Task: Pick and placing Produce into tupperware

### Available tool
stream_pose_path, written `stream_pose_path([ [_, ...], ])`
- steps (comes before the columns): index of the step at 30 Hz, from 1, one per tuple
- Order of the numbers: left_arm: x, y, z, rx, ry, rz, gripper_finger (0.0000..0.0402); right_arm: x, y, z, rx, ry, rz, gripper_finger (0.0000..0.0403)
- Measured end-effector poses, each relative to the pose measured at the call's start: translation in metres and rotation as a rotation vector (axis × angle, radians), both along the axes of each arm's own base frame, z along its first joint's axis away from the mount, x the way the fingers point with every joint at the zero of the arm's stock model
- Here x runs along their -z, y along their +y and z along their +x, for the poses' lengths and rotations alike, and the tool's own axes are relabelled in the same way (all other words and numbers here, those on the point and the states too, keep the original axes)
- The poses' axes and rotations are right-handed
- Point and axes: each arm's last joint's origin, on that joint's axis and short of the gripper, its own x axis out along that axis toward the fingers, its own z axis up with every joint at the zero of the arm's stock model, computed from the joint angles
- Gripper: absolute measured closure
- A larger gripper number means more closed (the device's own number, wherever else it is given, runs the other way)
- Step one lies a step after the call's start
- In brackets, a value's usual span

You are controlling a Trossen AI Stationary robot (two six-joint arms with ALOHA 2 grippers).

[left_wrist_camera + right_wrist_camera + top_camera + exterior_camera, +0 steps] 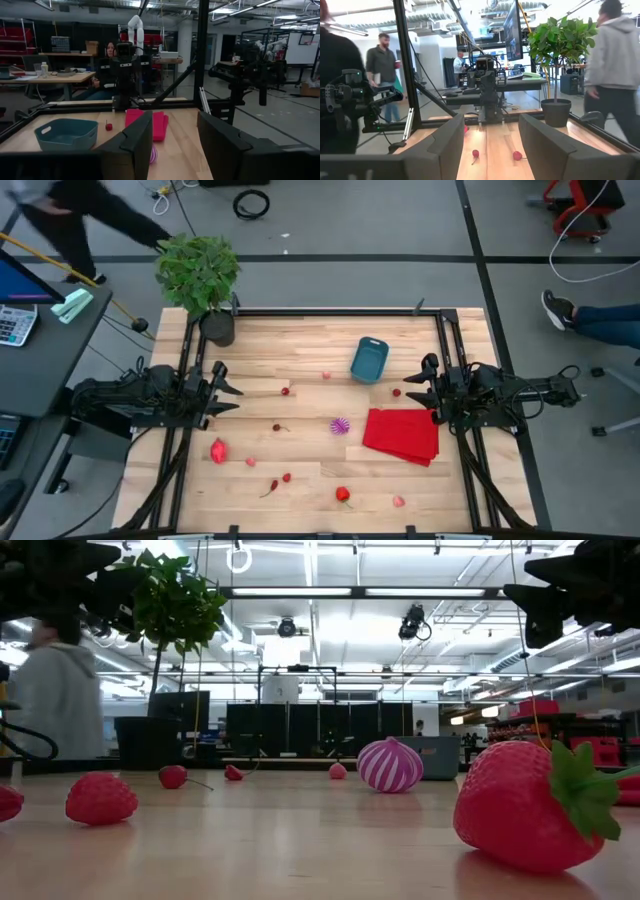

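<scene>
Pale wooden planks make up the tabletop (pixel 300 350), where a small blue rectangular plastic tub (pixel 369 359) with rounded corners lies, its long axis seemingly running toward the far edge, nearer the right hand (pixel 408 386) than the left hand (pixel 233 392). Tiny glossy red and pink toy fruits (pixel 218 450) and a spiky purple one (pixel 341 425) lie scattered between both hands, which hang empty with fingers spread.

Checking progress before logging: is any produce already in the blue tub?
No. In the high view the tub is bare inside, and the produce, such as the spiky purple piece, lies on the table.
</scene>
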Motion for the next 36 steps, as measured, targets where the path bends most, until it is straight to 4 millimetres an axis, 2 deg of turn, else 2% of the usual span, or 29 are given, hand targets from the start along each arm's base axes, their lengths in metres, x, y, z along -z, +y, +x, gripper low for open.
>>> stream_pose_path([
  [1,0.0,0.0,0.0,-0.013,-0.013,0.051,0.0239,0.0,0.0,0.0,0.0,0.0,0.0,0.0205],
  [6,-0.006,0.001,-0.001,-0.149,-0.17,0.646,0.0239,0.0,0.0,0.0,0.0,0.0,0.0,0.0205],
  [9,-0.006,0.001,-0.001,-0.198,-0.213,0.893,0.0239,0.0,0.0,0.0,0.0,0.0,0.0,0.0205],
  [12,-0.006,0.001,-0.001,-0.231,-0.24,1.069,0.0239,0.001,0.0,0.0,0.0,0.006,0.0,0.0205],
  [17,-0.007,0.001,-0.001,-0.272,-0.28,1.226,0.0239,0.001,0.0,0.0,0.0,0.008,0.0,0.0205],
  [18,-0.007,0.001,-0.001,-0.266,-0.276,1.208,0.0239,0.001,0.0,0.0,0.0,0.008,0.0,0.0205],
  [19,-0.007,0.0,-0.001,-0.235,-0.264,1.116,0.0239,0.001,0.0,0.0,0.0,0.008,-0.001,0.0205],
  [23,-0.007,-0.002,-0.002,-0.063,-0.17,0.467,0.0239,0.001,0.0,0.0,0.0,0.008,0.0,0.0205],
  [29,-0.006,-0.003,-0.001,0.071,-0.023,-0.169,0.0239,0.001,0.0,0.0,0.0,0.007,0.0,0.0205],
  [32,-0.006,-0.003,-0.002,0.111,0.01,-0.368,0.0239,0.001,0.0,0.0,0.0,0.007,-0.001,0.0205],
  [36,-0.015,-0.002,-0.004,0.138,-0.062,-0.485,0.0239,-0.002,-0.001,0.0,0.039,-0.023,-0.066,0.0205],
])
